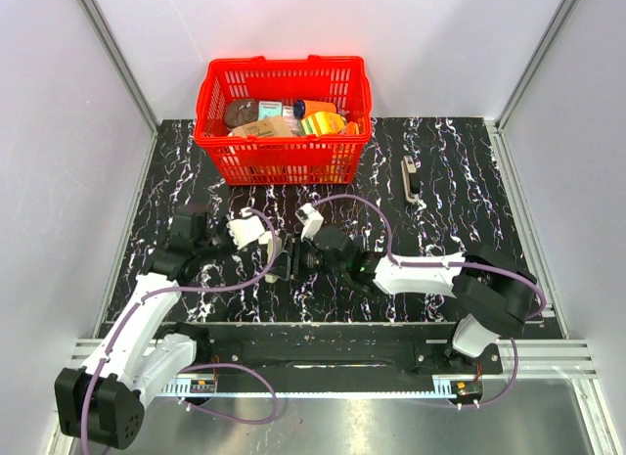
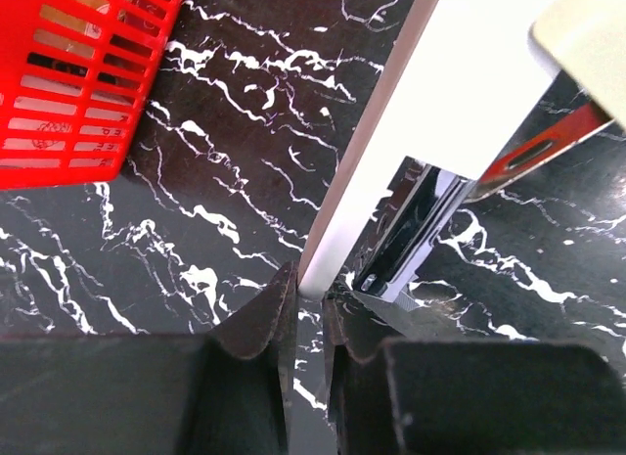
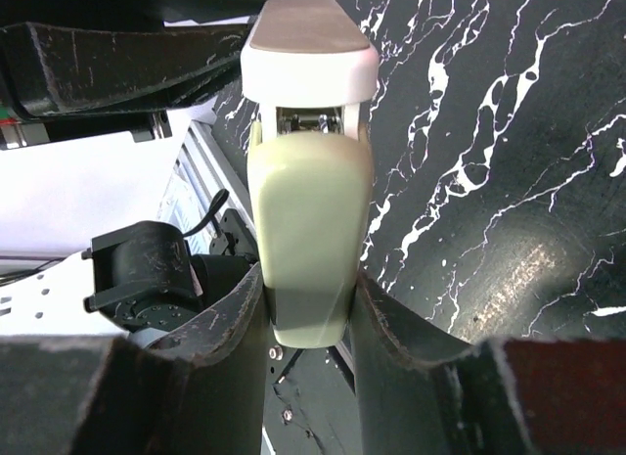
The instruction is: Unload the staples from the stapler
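The stapler (image 3: 308,205) has a pale green top and a white base (image 3: 308,49), with its metal staple channel showing between them. My right gripper (image 3: 308,279) is shut on the green top's near end, one finger on each side. In the left wrist view the stapler's white base (image 2: 421,132) runs up to the right, beside a chrome magazine (image 2: 416,230) and a red strip (image 2: 538,152). My left gripper (image 2: 311,279) is shut on the tip of that white base. In the top view both grippers (image 1: 277,257) (image 1: 305,259) meet mid-table, partly hiding the stapler.
A red basket (image 1: 284,142) full of packaged goods stands at the back of the black marbled table; its corner shows in the left wrist view (image 2: 68,83). A slim dark bar with pale parts (image 1: 412,178) lies at the right back. White walls enclose the table.
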Robot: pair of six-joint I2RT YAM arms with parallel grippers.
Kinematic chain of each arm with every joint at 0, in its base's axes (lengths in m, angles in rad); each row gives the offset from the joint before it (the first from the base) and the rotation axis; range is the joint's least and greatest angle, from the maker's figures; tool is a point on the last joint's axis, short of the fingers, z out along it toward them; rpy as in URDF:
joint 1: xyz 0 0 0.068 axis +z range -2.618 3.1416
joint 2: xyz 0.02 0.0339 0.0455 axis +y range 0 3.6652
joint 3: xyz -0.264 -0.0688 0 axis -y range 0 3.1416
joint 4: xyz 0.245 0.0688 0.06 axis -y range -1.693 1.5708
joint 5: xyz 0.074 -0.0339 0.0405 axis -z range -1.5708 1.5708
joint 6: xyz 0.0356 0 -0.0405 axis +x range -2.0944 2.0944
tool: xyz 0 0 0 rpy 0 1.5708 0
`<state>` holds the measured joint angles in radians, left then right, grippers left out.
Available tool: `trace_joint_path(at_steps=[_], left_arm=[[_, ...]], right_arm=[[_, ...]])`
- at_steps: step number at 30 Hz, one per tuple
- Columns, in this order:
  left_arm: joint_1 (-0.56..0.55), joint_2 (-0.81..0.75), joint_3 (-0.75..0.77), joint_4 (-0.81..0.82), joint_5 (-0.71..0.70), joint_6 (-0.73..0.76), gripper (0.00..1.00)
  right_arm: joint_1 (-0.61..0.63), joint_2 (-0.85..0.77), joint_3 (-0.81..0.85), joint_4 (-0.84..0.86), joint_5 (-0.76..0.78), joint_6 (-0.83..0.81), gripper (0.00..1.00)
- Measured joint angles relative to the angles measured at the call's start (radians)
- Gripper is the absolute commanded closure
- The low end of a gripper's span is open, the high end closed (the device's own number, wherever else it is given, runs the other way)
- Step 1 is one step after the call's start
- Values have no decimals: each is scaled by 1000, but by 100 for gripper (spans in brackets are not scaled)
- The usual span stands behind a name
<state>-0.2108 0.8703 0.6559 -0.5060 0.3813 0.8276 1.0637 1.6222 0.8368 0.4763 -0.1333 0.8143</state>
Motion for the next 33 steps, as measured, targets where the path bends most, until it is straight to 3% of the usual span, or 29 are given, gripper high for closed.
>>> trace_joint_path(at_steps=[5,10,14,19,33], left_arm=[[-9,-83,-92,58,-39,82,100],[-55,-240,-163,41,-74,212,100],[-77,-269,-163,2,-74,256,100],[-144,-291,-163,-61,-63,180,100],[-183,-228,-114,-145,-41,-89,100]], right_arm=[[-2,-2,-29,6,-21,-4,100],[0,-2,-33,10,-66,-19,100],[1,5,-18,16,-77,-33,100],[1,53,12,16,-71,-35,100],[-2,63,24,29,-60,-22,100]])
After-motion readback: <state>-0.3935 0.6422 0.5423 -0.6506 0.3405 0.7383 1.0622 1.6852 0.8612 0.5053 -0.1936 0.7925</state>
